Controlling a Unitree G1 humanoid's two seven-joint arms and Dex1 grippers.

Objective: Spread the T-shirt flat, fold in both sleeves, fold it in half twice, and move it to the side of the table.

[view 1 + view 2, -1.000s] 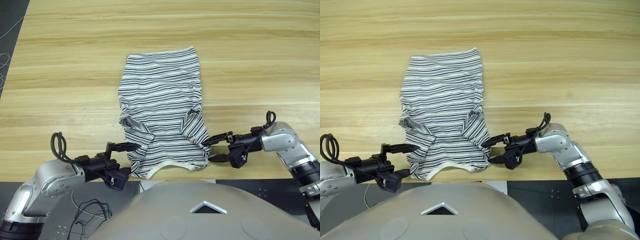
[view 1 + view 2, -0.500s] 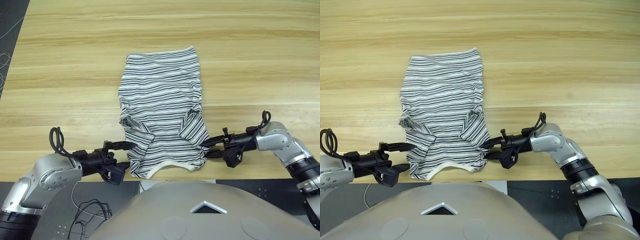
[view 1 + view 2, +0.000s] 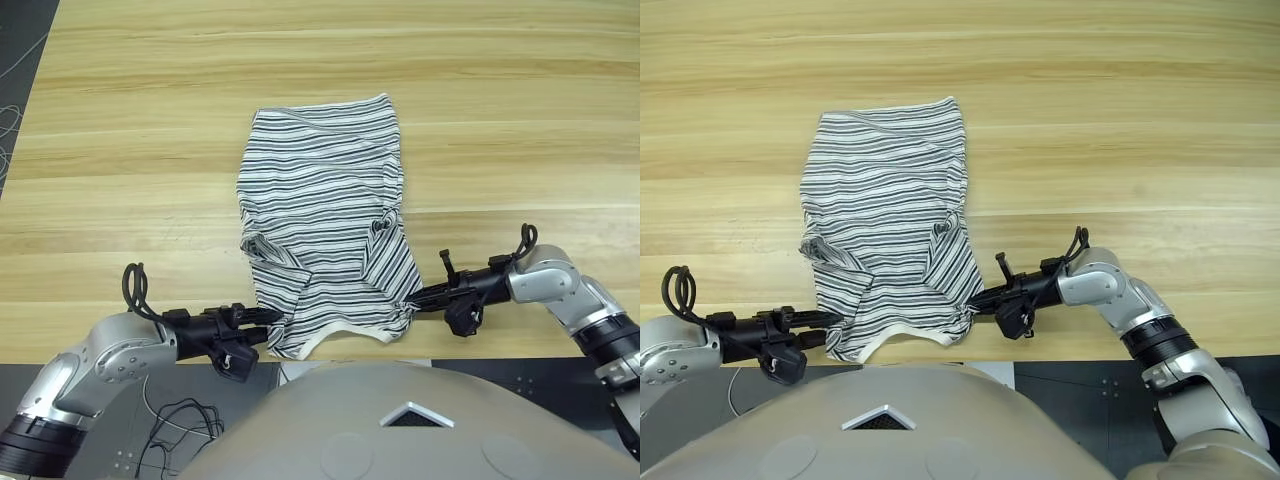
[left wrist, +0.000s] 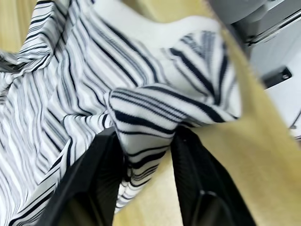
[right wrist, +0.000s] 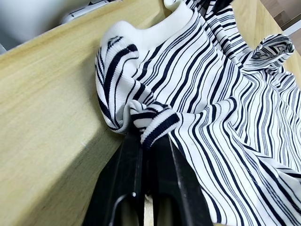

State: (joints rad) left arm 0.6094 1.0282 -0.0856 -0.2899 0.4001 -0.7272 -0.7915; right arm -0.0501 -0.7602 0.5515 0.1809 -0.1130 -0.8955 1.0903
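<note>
A black-and-white striped T-shirt point(image 3: 320, 200) lies on the wooden table point(image 3: 520, 120) as a narrow column with both sleeves folded in. Its white-edged neckline is toward me at the table's near edge. My left gripper point(image 3: 268, 318) sits at the near-left shoulder corner, closing on a bunched fold of fabric point(image 4: 141, 136). At the near-right shoulder corner my right gripper point(image 3: 410, 300) is shut, pinching a small roll of cloth point(image 5: 150, 120) between its fingers. Both corners are puckered at the grippers.
The table's near edge point(image 3: 520, 350) runs just under both grippers. Bare wood stretches left, right and beyond the shirt. Dark floor with thin cables point(image 3: 12, 100) borders the table's left side.
Both grippers have moved slightly at the shoulder corners; the right has gone from open to shut on the cloth, and the left is still closing. The near shoulder edge has bunched and drawn in slightly.
</note>
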